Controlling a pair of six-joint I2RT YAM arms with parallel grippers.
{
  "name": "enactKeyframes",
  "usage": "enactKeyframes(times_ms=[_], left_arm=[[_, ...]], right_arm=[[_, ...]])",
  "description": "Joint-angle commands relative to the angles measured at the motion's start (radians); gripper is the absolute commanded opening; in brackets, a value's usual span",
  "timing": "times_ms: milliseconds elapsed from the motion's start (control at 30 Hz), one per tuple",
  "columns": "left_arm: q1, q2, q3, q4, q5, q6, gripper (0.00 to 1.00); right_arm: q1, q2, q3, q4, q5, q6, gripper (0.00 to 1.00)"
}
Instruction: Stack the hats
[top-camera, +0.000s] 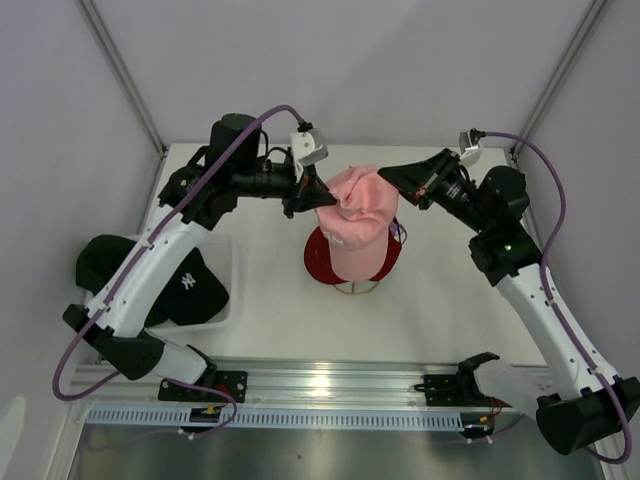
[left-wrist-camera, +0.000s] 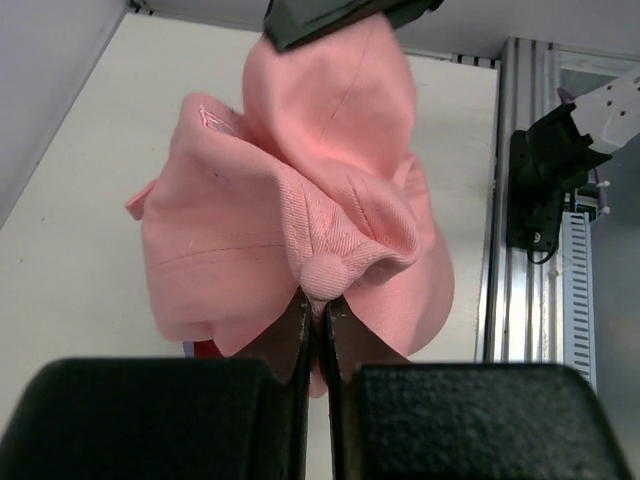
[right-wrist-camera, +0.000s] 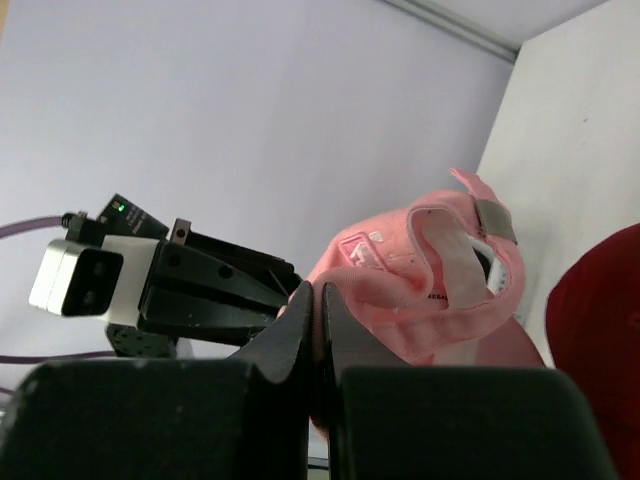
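Tabletop (top-camera: 450, 320) in white, boxed by pale walls (top-camera: 350, 70), is seen with a pink cap (top-camera: 358, 215) held over its centre and pinched from both sides. The left gripper (top-camera: 312, 195) is clamped beside the crown button, the right gripper (top-camera: 386, 173) on the cap's rear edge. A red cap (top-camera: 318, 262) lies directly beneath. A tray (top-camera: 231, 285) holding a black cap (top-camera: 195, 295) is set at the left edge; open tabletop stretches to the right.

Upper hat (top-camera: 358, 218) over lower hat (top-camera: 318, 261)
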Motion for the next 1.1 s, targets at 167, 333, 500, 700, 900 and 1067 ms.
enactKeyframes(times_ms=[167,333,500,700,900,1067], left_arm=[[-0.010,0.144,0.178,-0.230,-0.281,-0.153,0.01],[-0.010,0.179,0.189,-0.226,-0.285,-0.172,0.01],[-0.010,0.204,0.232,-0.247,-0.284,-0.114,0.01],[-0.013,0.262,0.342,-0.308,-0.276,-0.014,0.02],[-0.032,0.307,0.484,-0.371,-0.307,0.043,0.02],[-0.070,0.300,0.513,-0.408,-0.315,0.132,0.03]], right_arm=[[0.000,-0.111,-0.012,-0.148,0.043,-0.230,0.00],[0.020,-0.251,-0.171,-0.203,0.102,-0.271,0.00],[0.023,-0.332,-0.269,-0.231,0.118,-0.310,0.00],[0.035,-0.330,-0.343,-0.263,0.130,-0.406,0.00],[0.046,-0.338,-0.395,-0.273,0.124,-0.479,0.00],[0.055,-0.347,-0.397,-0.253,0.131,-0.515,0.00]])
